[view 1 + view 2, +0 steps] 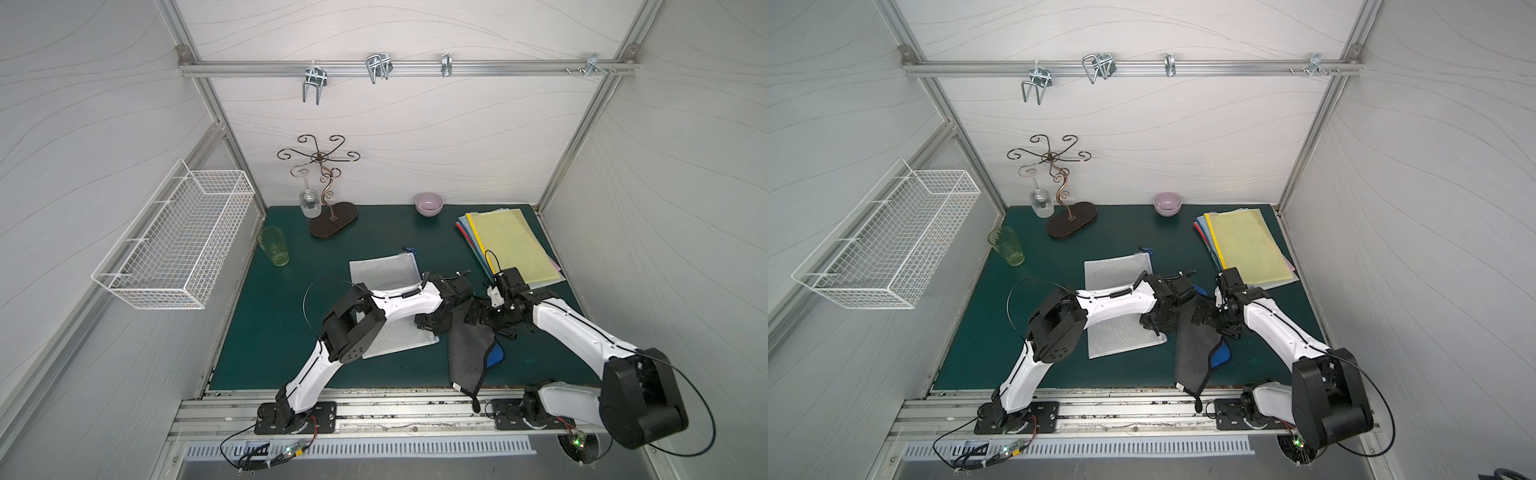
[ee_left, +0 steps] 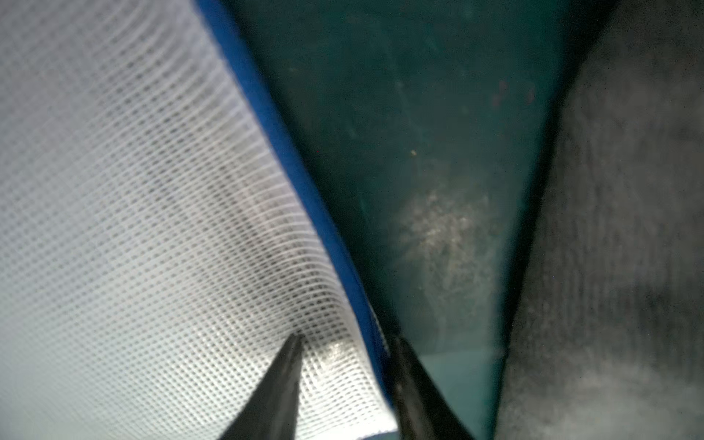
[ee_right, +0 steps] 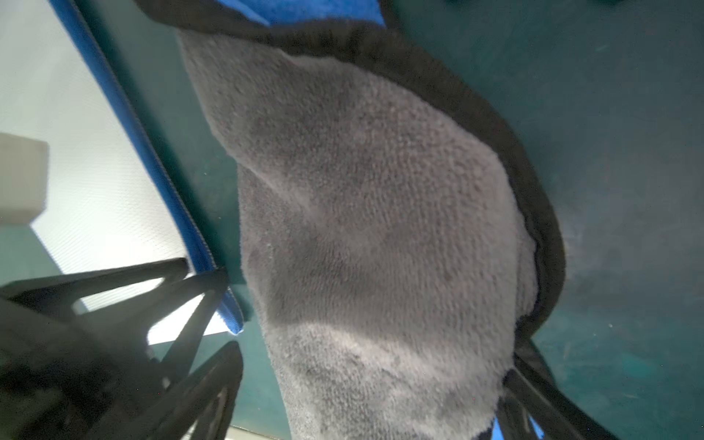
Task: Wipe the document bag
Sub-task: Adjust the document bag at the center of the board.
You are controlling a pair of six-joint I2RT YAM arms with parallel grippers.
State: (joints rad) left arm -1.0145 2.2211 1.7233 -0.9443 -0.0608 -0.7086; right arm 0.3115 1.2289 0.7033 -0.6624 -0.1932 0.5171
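Note:
The document bag [image 1: 380, 270] [image 1: 1115, 270], white mesh with a blue zip edge, lies mid-table under my left arm. My left gripper [image 1: 428, 324] [image 1: 1154, 324] [image 2: 346, 343] is at its right edge. One finger [image 2: 289, 365] sits on the mesh and the other lies past the blue edge [image 2: 282, 144], closing on the curled-up edge. A grey cloth [image 1: 469, 349] [image 1: 1194, 353] [image 3: 362, 190] with black trim and a blue underside lies beside the bag. My right gripper [image 1: 484, 320] [image 3: 365, 400] stands open over it, the cloth bunched loosely between its wide fingers.
Coloured folders [image 1: 511, 245] are stacked at the back right, close to my right wrist. A purple bowl [image 1: 429, 203], a scrolled metal stand [image 1: 330, 220] with a hanging wine glass [image 1: 309, 203] and a green tumbler [image 1: 274, 247] stand further back. A wire basket [image 1: 178, 245] hangs on the left wall.

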